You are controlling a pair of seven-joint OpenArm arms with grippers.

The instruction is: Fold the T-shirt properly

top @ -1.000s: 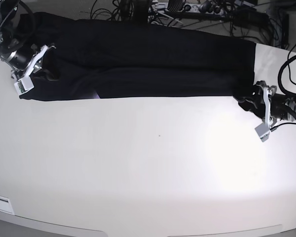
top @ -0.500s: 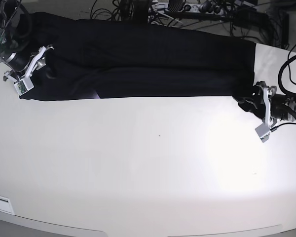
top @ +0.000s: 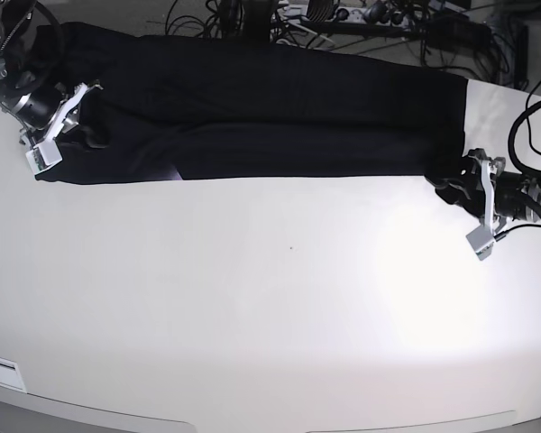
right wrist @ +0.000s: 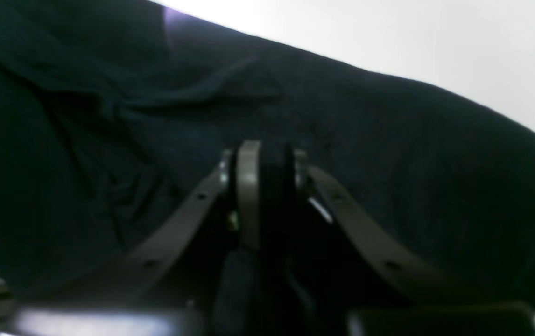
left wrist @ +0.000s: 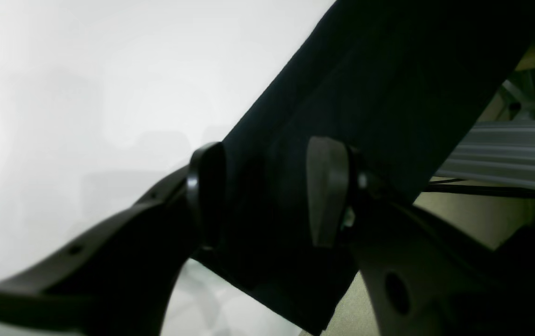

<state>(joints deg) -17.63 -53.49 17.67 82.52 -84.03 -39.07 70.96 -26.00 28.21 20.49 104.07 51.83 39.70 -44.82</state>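
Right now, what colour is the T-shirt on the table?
Black, the T-shirt looks plain all over; no print shows. The base view shows it best.

T-shirt [top: 270,113] was seen plain black, no print shown; small purple glint at lower edge. Table [top: 270,316] was white w/ bright glare patch. Left gripper [top: 473,212] & right gripper [top: 68,117] brackets were white/silver; fingers [left wrist: 326,191] were dark grey. Cables [top: 343,23] behind were black.

A: What do the arms look like?
B: Black bodies with white gripper brackets; the left gripper [top: 473,203] trails black cables.
A: And the fingers?
B: Dark curved fingers [left wrist: 326,189] with screw holes, grey pads on both.
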